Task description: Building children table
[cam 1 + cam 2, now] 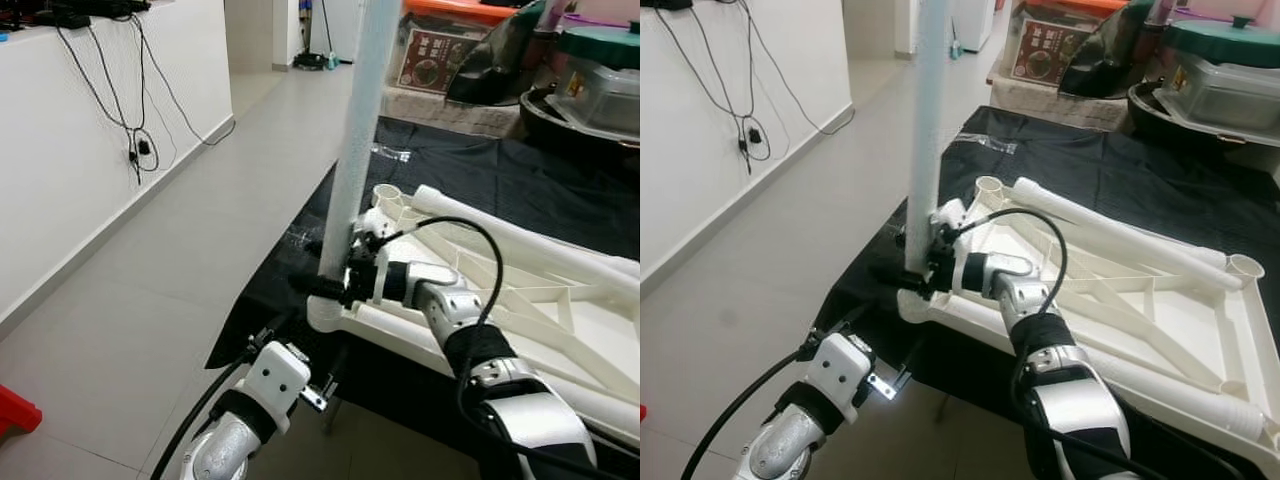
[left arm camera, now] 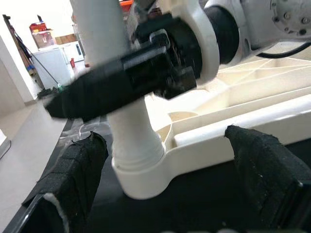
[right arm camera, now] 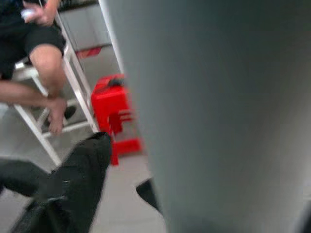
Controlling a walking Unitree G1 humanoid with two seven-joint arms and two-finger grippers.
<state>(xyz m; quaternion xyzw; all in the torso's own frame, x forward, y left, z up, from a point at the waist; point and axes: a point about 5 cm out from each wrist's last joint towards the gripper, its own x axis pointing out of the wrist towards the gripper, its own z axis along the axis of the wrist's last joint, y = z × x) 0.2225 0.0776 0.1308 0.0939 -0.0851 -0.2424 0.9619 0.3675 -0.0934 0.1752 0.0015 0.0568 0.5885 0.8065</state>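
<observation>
A tall white plastic table leg (image 1: 360, 130) (standing upright in a corner socket of the upturned white plastic tabletop (image 1: 1160, 320)) is between the right gripper's open fingers; the left gripper (image 2: 165, 194) is held spread below the corner.

The leg (image 1: 355, 130) was white, the tabletop (image 1: 1200, 340) cream-white with ribbing. The mat (image 1: 480, 170) under it was black, the floor (image 1: 200, 260) pale grey. The stool (image 3: 114, 109) was red. The fingers (image 2: 73, 165) were black.

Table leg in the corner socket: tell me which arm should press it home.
Right. The right gripper is already open around the upright table leg just above the corner socket of the upturned tabletop. The left gripper hangs open below the corner, holding nothing.
</observation>
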